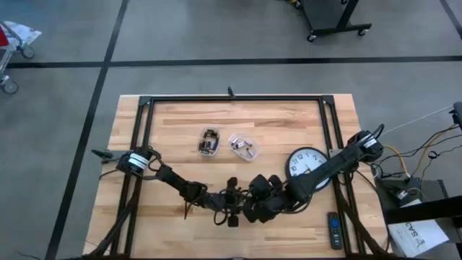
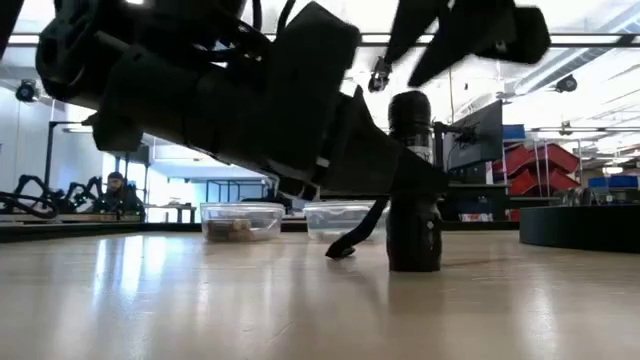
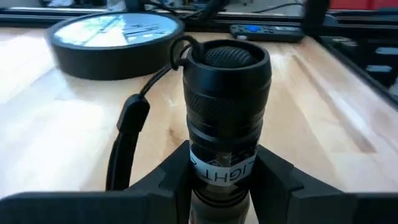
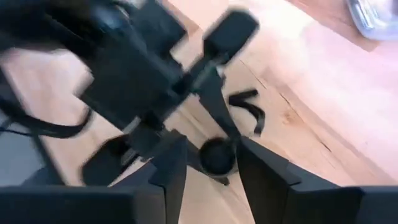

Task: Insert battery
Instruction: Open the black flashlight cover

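A black flashlight (image 2: 413, 190) stands upright on its end on the wooden table, near the front edge, its wrist strap (image 2: 350, 240) trailing onto the wood. My left gripper (image 3: 227, 180) is shut on its body. My right gripper (image 4: 212, 171) hovers over it, open, pointing down, with one finger on either side of the flashlight's top end (image 4: 216, 155); I cannot tell whether they touch it. In the high view both grippers meet at the flashlight (image 1: 232, 217). No battery shows. My left gripper pinches the flashlight's body at the white labelled band (image 3: 224, 173) between its two fingers (image 3: 174, 180). The fingers come in about level from the table's left side and lie across the flashlight. It stands upright with its lower end on the table.
Two clear tubs (image 1: 209, 142) (image 1: 243, 146) with small parts sit at the table's middle. A round wall clock (image 1: 308, 162) lies flat at the right, and a remote control (image 1: 333, 230) lies near the front right corner. A black frame (image 1: 231, 99) edges the table.
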Available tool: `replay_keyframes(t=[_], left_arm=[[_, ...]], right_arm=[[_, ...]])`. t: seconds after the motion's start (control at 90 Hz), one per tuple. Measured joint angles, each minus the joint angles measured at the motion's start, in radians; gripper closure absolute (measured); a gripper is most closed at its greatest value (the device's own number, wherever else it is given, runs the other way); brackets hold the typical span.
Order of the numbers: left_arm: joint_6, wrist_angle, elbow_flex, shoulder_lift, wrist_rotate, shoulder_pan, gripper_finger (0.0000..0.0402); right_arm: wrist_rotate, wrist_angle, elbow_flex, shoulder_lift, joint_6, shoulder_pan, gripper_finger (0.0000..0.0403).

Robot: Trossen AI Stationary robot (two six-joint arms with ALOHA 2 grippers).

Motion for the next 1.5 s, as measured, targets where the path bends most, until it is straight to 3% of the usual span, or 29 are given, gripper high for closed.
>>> replay_keyframes(t=[0.133,0.567,1.1,1.5], left_arm=[[0.004,-0.015,0.000,0.000,-0.090,0.011,0.0301],[-0.004,-0.044,-0.001,0.000,-0.140,0.044,0.0301],[-0.008,-0.059,0.000,0.000,-0.139,0.074,0.0296],[-0.011,-0.059,0.000,0.000,-0.139,0.074,0.0294]], right_arm=[[0.010,-0.007,0.007,0.024,-0.023,-0.014,0.0296],[0.073,-0.095,0.019,0.025,-0.091,-0.052,0.0315],[0.086,-0.115,0.019,0.023,-0.190,-0.112,0.0198],[0.079,-0.157,0.018,0.033,-0.149,-0.112,0.0184]])
